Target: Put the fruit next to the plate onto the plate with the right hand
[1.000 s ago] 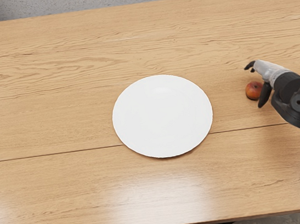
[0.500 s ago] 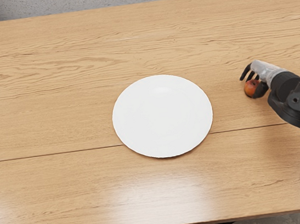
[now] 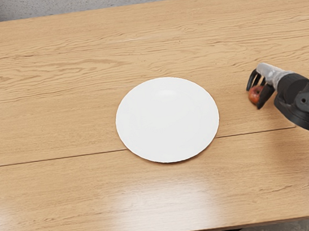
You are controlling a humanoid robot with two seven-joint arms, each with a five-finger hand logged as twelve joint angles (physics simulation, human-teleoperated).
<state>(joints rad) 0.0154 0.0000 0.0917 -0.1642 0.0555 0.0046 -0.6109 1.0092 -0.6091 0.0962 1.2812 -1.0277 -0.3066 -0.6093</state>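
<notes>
The red fruit (image 3: 254,96) sits on the counter (image 3: 52,77) well right of the white plate (image 3: 144,122), the right robot hand (image 3: 260,85) curled around it; grasping seems in hand, and next comes lifting it leftward over the plate

My right robot hand (image 3: 259,86) moved a little to the left, and its dark fingers (image 3: 266,95), spread one second ago, curled around the red fruit (image 3: 254,95). The fruit shifted slightly toward the plate (image 3: 167,119).
</notes>
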